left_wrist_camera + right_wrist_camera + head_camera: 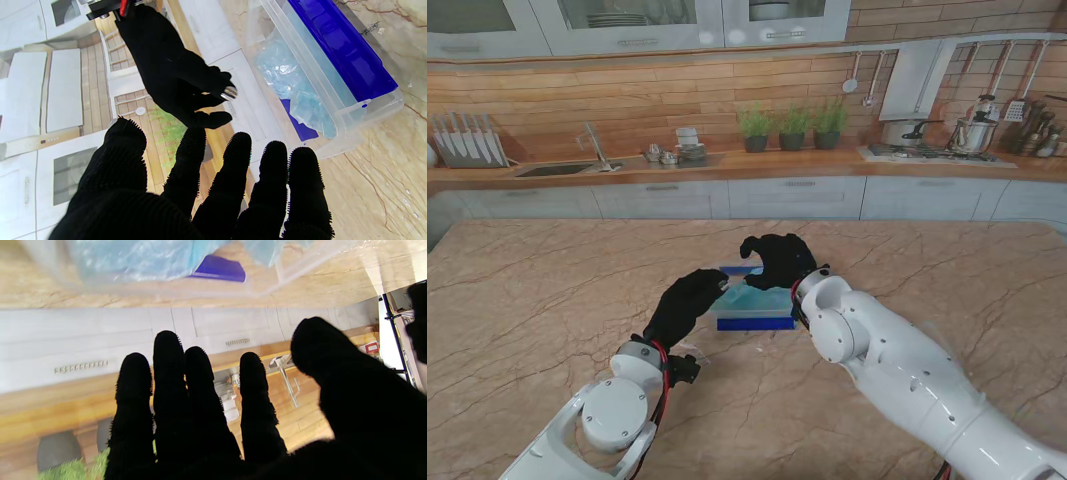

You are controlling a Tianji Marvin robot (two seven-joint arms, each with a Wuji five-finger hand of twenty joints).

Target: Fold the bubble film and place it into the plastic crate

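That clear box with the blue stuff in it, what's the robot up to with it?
The bubble film lies bunched inside the plastic crate, which sits on the marble table with blue trim on its sides. The left robot hand and the right robot hand hover at the crate, fingers spread, holding nothing. The film looks to be in place.

No text, label, brand or number can be read on anything here.
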